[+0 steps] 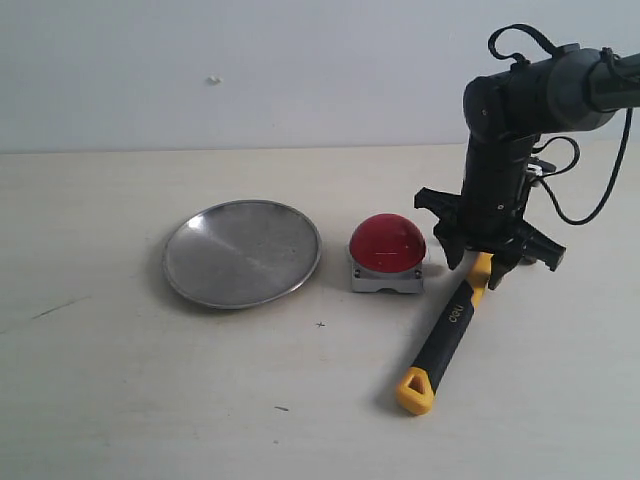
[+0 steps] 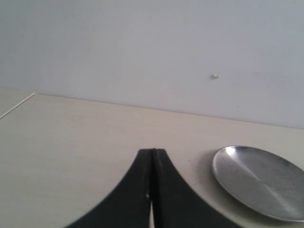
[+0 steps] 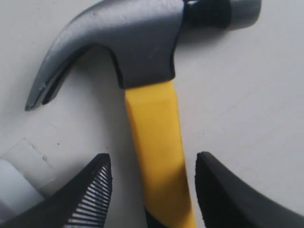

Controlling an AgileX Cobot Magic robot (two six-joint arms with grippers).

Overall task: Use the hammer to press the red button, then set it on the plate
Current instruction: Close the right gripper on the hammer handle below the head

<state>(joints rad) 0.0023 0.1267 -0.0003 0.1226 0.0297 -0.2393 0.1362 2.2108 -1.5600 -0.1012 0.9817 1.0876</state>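
The hammer lies flat on the table, just right of the red button, its yellow looped end toward the front. My right gripper points down over the upper handle and hides the head in the exterior view. In the right wrist view the jaws of the right gripper stand open on either side of the yellow handle, with a gap on each side; the steel head lies beyond. The plate sits left of the button and holds nothing. My left gripper is shut on nothing, well above the table.
A pale wall runs along the table's back edge. A pale block corner shows beside one right finger. Black cables loop off the right arm.
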